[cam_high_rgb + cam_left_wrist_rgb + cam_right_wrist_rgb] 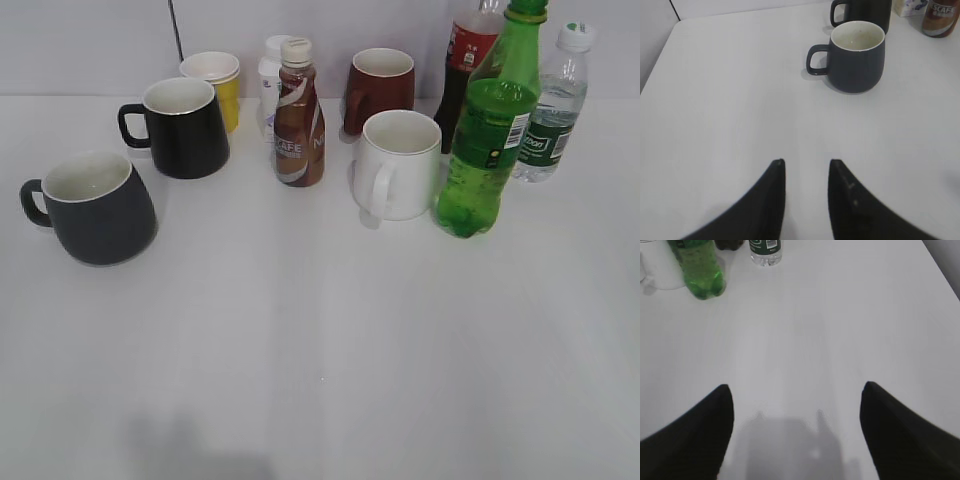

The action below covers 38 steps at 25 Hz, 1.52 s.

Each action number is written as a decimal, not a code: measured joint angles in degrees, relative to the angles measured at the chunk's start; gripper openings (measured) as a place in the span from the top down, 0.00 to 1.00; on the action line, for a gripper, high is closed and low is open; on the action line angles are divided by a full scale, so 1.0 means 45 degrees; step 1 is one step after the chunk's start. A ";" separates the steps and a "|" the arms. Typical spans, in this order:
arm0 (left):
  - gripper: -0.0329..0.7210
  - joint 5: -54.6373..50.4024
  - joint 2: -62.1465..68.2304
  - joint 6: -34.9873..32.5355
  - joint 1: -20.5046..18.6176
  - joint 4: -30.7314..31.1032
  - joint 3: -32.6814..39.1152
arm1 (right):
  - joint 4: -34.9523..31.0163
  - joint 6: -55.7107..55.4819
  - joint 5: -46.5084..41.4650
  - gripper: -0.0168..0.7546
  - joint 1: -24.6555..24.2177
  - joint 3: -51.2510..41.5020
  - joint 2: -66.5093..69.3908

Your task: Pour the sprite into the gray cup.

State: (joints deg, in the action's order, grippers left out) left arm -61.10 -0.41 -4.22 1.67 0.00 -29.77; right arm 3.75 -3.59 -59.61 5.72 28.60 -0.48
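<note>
1. Sprite (487,150) stood upright toward the table's (320,350) far right corner, cap on, just beside the white mug (397,163); the cola (464,60) stood close behind it.
2. Gray cup (95,208) sat near the left edge, upright, empty, handle pointing left.
3. Right gripper (796,390) was spread wide, holding nothing, well short of the sprite.
4. Left gripper (806,165) was slightly parted, empty, facing the cup.
5. Judgement: the right should grasp mid-body from the bottle's open side, clear of the mug, staying square so the bottle doesn't tip.
</note>
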 joint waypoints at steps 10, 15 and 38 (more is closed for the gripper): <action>0.65 0.0093 0.0019 0.0000 0.0000 -0.0125 -0.0050 | 0.0000 0.0000 0.0000 0.22 0.0000 0.0000 0.0000; 0.65 0.5357 0.1049 0.0000 0.0000 -0.0252 -0.0044 | 0.0000 0.0000 0.0000 0.22 0.0000 0.0000 0.0000; 0.64 2.2732 1.7695 0.0000 0.0000 0.0349 0.2977 | 0.0013 0.0000 0.0000 0.22 0.0000 0.0000 0.0000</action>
State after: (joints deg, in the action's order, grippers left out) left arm 41.20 79.21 -4.22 1.67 1.57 -16.38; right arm 3.81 -3.59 -59.61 5.72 28.60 -0.48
